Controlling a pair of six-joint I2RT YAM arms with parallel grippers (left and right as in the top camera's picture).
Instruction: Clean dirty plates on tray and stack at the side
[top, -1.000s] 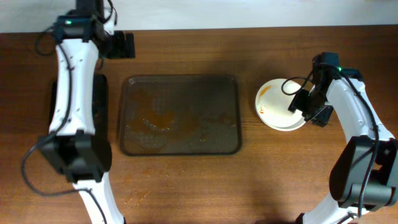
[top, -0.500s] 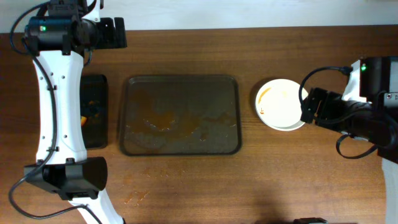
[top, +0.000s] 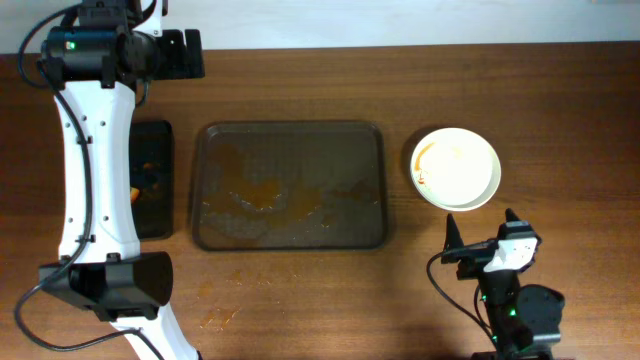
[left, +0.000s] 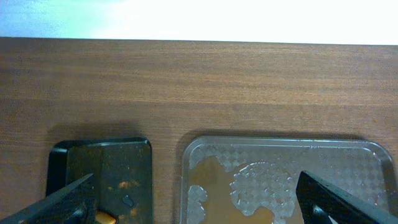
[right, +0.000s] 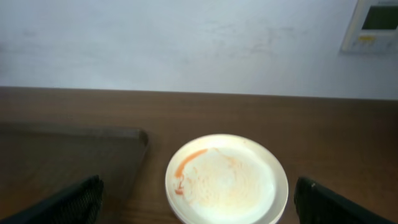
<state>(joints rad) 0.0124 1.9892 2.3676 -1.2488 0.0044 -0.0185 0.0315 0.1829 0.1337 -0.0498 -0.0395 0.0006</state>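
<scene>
Currently a plate sits on the counter (top: 300, 300) just right of the tray (top: 290, 185), streaked orange. Tray smeared with sauce. Left claw (left: 194, 185) spread at far-left edge; right claw (right: 199, 182) spread, apart from the plate.

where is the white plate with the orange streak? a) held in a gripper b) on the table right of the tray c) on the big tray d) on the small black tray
b, the plate sits on the table right of the tray, untouched
</scene>
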